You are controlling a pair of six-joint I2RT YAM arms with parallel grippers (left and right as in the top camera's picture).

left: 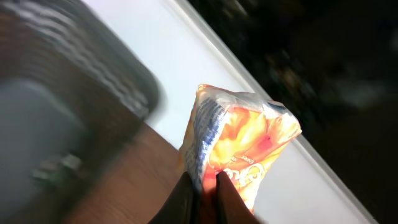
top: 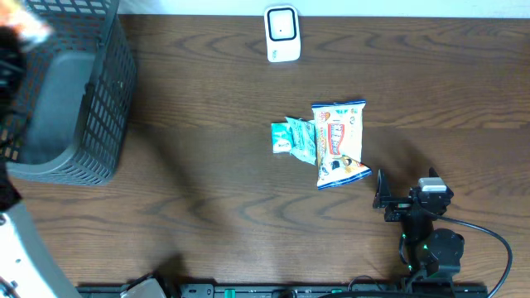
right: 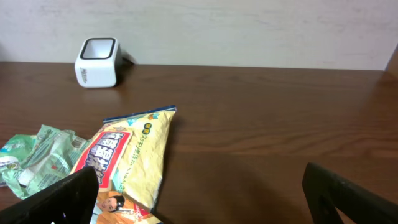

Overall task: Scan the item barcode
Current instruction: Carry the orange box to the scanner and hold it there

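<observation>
Over the table, seen from above: white scanner (top: 281, 34) at the far edge, near the middle; grey mesh basket (top: 95, 116) at the far left; yellow snack packet (top: 339, 142) flat mid-table, touching a crumpled green packet (top: 291, 137) on its left. Right gripper (top: 385, 192) low at the near right, just beside the yellow packet's near corner, not touching it. Left arm only a blur along the left edge.

From the left wrist: left gripper (left: 207, 190) pressed tight, pinching the lower edge of 1 orange packet (left: 239, 143), held up in the air, basket and brown table behind it on the left. Print too blurred to read.

From the right wrist: 2 fingers (right: 62, 199) spread wide, nothing between them; yellow and green packets lying ahead on the left, scanner beyond them at the far edge, well apart.
</observation>
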